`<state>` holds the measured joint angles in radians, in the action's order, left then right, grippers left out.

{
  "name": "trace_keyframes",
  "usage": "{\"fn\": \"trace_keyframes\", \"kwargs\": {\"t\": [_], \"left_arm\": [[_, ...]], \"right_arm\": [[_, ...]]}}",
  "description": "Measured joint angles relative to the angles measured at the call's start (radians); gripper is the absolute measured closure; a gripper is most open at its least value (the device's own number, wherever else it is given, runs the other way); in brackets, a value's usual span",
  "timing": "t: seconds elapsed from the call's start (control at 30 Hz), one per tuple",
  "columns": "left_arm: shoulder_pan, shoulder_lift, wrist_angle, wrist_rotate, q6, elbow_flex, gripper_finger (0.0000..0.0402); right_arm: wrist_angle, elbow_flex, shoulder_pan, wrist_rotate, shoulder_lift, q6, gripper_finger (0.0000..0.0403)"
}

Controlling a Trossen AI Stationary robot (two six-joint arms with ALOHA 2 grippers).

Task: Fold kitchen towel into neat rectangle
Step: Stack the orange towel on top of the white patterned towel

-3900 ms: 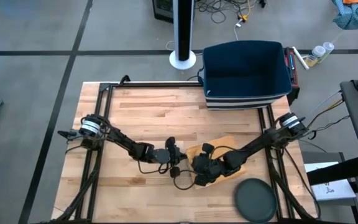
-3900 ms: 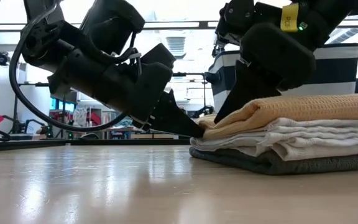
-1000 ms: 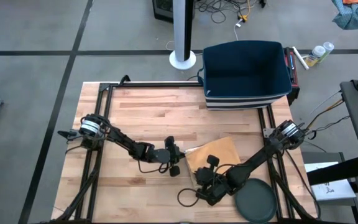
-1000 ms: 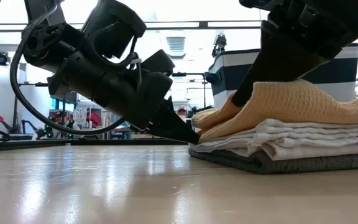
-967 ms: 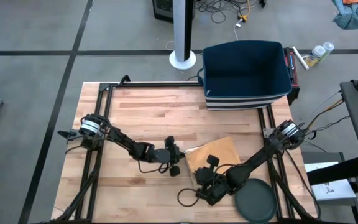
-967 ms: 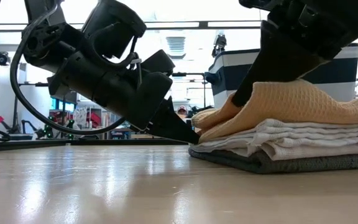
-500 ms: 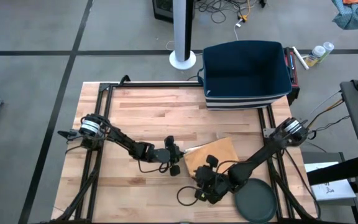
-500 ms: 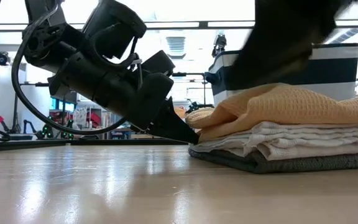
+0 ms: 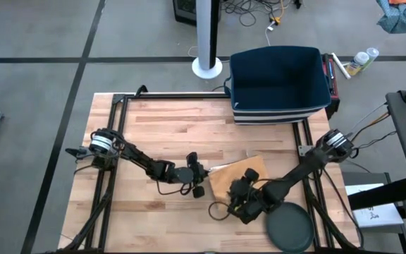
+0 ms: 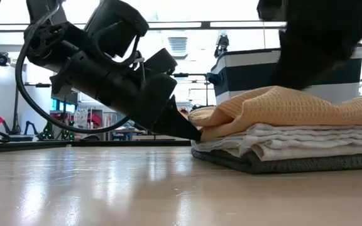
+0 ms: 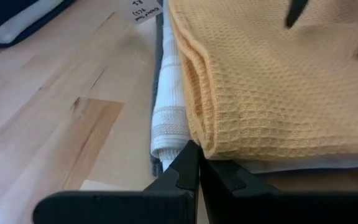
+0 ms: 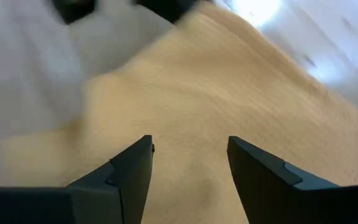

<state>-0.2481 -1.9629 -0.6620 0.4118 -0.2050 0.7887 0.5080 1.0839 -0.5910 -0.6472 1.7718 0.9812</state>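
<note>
Yellow waffle-weave kitchen towel (image 9: pixel 235 176) lies folded atop a stack of white and grey cloths (image 10: pixel 294 150) on my wooden bench (image 9: pixel 161 134). My left jaws (image 11: pixel 194 163), pressed together, pinch its corner; my right jaws (image 12: pixel 188 158) hover above it, spread.

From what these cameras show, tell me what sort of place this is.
Most likely a robotics lab or workshop, not a kitchen. A butcher-block table stands on a grey concrete floor, loose cables trail across that floor, and the low view looks across to equipment racks in the room behind.
</note>
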Motion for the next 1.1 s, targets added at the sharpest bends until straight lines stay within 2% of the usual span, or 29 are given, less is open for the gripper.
{"fn": "trace_keyframes", "kwargs": {"t": [0.2, 0.37, 0.5, 0.63, 0.77, 0.9, 1.1], "left_arm": [[0.001, 0.061, 0.028, 0.037, 0.098, 0.000, 0.0401], [-0.001, 0.237, 0.234, 0.130, 0.163, -0.001, 0.0401], [-0.031, 0.358, 0.288, 0.133, 0.145, -0.007, 0.0401], [-0.103, 0.383, 0.286, 0.105, 0.124, -0.014, 0.0401], [-0.140, 0.296, 0.188, 0.107, 0.065, 0.010, 0.0401], [-0.139, 0.128, 0.140, 0.103, 0.083, 0.136, 0.0401], [-0.122, -0.058, 0.304, 0.099, 0.141, 0.379, 0.0396]], "right_arm": [[-0.031, -0.082, 0.009, -0.013, 0.018, 0.068, 0.0201], [-0.026, -0.121, 0.012, -0.077, 0.019, 0.135, 0.0201], [-0.020, -0.105, 0.007, -0.088, -0.013, 0.096, 0.0201], [-0.021, -0.086, -0.003, -0.127, -0.102, 0.011, 0.0201], [-0.012, -0.115, -0.020, -0.161, -0.226, -0.074, 0.0201], [-0.045, -0.202, -0.024, -0.148, -0.317, -0.136, 0.0201], [-0.365, -0.401, -0.020, -0.039, -0.310, -0.187, 0.0202]]}}
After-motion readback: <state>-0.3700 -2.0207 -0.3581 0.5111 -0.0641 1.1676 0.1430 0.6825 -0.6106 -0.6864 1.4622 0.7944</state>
